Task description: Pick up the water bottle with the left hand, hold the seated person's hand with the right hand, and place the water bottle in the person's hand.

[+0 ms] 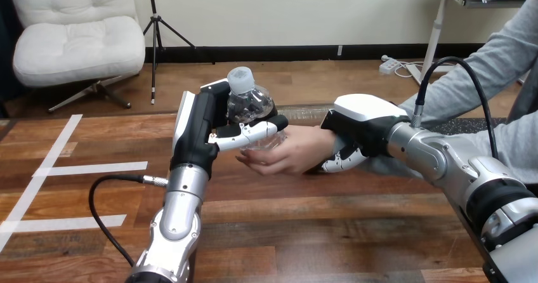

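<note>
While the left hand (203, 127) grips the water bottle (247, 102), the right hand (361, 121) has the person's wrist (321, 146).
Left hand's wrapped round the clear bottle, cap up, base right at the person's hand (285, 155), which is palm-up over the wooden surface (317, 232). Right hand's fingers (339, 162) curl under the wrist.
</note>
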`<state>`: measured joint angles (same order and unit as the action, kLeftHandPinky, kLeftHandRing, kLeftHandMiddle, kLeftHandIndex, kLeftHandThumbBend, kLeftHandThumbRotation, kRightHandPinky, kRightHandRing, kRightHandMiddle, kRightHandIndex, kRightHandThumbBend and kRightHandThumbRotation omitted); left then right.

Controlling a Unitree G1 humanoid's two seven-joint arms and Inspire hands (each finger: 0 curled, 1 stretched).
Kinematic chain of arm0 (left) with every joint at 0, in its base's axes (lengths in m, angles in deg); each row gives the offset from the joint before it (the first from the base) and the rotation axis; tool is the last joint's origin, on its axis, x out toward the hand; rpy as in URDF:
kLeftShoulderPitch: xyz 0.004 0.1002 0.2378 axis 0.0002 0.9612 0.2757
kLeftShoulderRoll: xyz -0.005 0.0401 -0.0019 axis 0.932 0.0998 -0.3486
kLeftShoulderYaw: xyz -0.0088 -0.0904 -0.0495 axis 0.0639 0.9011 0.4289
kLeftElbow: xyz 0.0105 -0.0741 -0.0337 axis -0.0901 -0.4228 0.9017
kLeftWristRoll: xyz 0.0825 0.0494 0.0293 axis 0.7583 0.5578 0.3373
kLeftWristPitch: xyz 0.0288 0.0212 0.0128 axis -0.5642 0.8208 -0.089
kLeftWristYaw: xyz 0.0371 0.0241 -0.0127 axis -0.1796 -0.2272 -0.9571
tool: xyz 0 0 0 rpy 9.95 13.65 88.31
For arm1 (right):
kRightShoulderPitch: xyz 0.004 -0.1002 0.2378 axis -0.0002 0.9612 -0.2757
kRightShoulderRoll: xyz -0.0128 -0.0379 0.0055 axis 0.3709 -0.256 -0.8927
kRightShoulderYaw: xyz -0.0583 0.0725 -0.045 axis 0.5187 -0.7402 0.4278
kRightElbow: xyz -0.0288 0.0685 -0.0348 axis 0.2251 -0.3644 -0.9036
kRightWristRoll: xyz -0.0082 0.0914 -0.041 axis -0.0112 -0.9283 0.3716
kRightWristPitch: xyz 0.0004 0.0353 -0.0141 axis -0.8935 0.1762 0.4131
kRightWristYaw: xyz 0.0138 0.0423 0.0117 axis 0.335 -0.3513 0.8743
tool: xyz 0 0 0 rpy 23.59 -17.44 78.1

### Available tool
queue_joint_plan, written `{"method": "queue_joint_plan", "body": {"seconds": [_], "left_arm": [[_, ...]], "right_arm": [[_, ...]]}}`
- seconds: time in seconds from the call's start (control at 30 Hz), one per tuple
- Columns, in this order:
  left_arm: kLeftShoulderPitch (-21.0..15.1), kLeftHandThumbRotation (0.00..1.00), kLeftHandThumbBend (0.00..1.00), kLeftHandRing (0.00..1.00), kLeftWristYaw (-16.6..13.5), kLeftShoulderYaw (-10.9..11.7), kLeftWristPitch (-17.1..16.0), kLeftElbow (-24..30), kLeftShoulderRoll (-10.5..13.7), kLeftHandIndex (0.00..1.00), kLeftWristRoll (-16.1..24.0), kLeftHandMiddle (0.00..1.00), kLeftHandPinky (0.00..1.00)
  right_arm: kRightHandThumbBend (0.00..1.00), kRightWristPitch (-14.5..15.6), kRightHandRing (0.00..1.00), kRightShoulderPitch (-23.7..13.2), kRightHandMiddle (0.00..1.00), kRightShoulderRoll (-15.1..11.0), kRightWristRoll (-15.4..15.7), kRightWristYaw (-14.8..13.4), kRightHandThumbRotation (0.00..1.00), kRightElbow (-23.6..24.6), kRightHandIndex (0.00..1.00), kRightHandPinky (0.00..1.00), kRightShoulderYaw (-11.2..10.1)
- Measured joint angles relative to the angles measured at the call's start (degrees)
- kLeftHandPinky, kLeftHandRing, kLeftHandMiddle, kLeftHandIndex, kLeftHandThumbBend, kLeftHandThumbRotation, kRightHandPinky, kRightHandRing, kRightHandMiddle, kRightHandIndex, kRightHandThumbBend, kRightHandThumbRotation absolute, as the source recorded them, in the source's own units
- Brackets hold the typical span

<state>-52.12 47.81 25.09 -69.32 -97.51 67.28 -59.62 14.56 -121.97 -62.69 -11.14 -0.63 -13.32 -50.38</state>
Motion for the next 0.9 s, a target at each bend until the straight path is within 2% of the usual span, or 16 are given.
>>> {"method": "queue_joint_plan", "body": {"seconds": [0.07, 0.27, 0.3, 0.43, 0.67, 0.9], "left_arm": [[0.0, 0.07, 0.81, 0.49, 1.1, 0.0, 0.3, 0.0, 0.0, 0.57, -0.7, 0.56, 0.40], [0.0, 0.32, 0.87, 0.59, 3.8, 0.1, 1.6, 0.1, 0.2, 0.69, -2.0, 0.66, 0.49], [0.0, 0.41, 0.88, 0.62, 4.2, 0.1, 1.8, 0.2, 0.2, 0.72, -2.0, 0.69, 0.52], [0.0, 0.52, 0.90, 0.68, 5.4, 0.1, 2.2, 0.2, 0.3, 0.77, -2.3, 0.74, 0.58], [0.0, 0.62, 0.88, 0.78, 7.3, 0.2, 2.7, 0.8, 0.2, 0.84, -3.6, 0.82, 0.69], [-0.1, 0.68, 0.92, 0.83, 8.2, 0.1, 3.0, 1.7, -0.7, 0.87, -4.1, 0.86, 0.76]], "right_arm": [[0.45, 0.0, 0.30, 0.0, 0.36, 0.0, 0.0, 0.0, 0.31, 0.0, 0.37, 0.25, 0.0], [0.45, 0.0, 0.30, 0.0, 0.36, -0.1, 0.0, 0.0, 0.31, -0.1, 0.37, 0.25, 0.0], [0.45, 0.0, 0.30, 0.0, 0.36, -0.1, 0.0, 0.0, 0.31, -0.2, 0.37, 0.25, 0.0], [0.45, 0.0, 0.29, 0.0, 0.36, -0.1, 0.0, 0.0, 0.31, -0.3, 0.36, 0.25, 0.0], [0.45, 0.0, 0.29, 0.0, 0.35, -0.1, 0.0, 0.0, 0.31, -0.4, 0.36, 0.24, 0.0], [0.45, 0.0, 0.29, 0.0, 0.35, 0.0, 0.0, 0.0, 0.31, -0.4, 0.36, 0.24, 0.0]]}}
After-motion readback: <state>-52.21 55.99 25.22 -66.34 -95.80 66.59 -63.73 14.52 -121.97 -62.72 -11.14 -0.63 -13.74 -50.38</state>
